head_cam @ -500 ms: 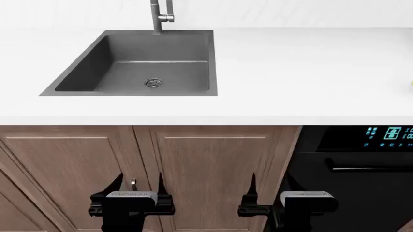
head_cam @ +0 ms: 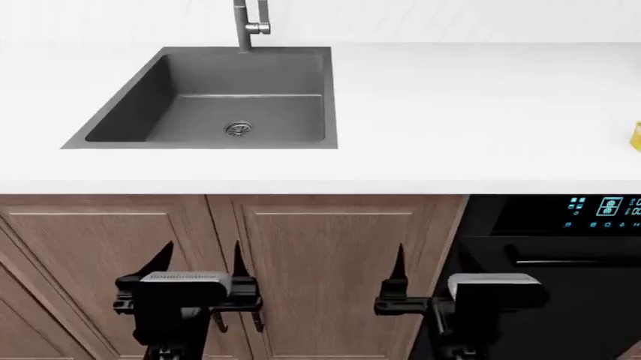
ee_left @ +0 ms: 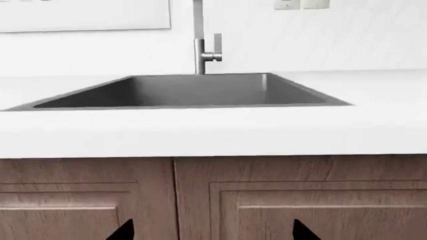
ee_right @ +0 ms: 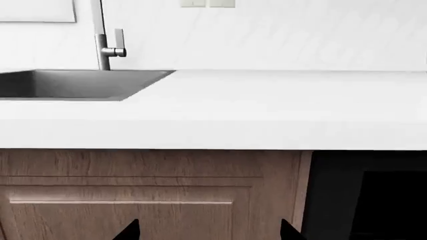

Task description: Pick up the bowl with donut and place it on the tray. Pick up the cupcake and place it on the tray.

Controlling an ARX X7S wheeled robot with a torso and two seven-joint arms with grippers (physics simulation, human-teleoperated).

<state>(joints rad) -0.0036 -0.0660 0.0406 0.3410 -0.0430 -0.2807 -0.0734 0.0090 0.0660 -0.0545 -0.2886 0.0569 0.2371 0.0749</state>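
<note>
Left claw (head_cam: 198, 259) and right claw (head_cam: 421, 262) spread, empty, below bench (head_cam: 451, 112) edge. Yellow sliver (head_cam: 637, 136) at 3 o'clock; bowl, tray unseen. Risk: blind reach clipping bench lip.

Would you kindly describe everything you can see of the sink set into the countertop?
The sink is a dark grey rectangular basin with a matte look, sunk into the white countertop with its rim level with the surface. Its walls slope down to a flat floor with a round metal drain near the front. Nothing lies in the basin. A brushed metal faucet rises from behind its back edge. Wooden cabinet doors stand below it. Neither end effector touches it.
</note>
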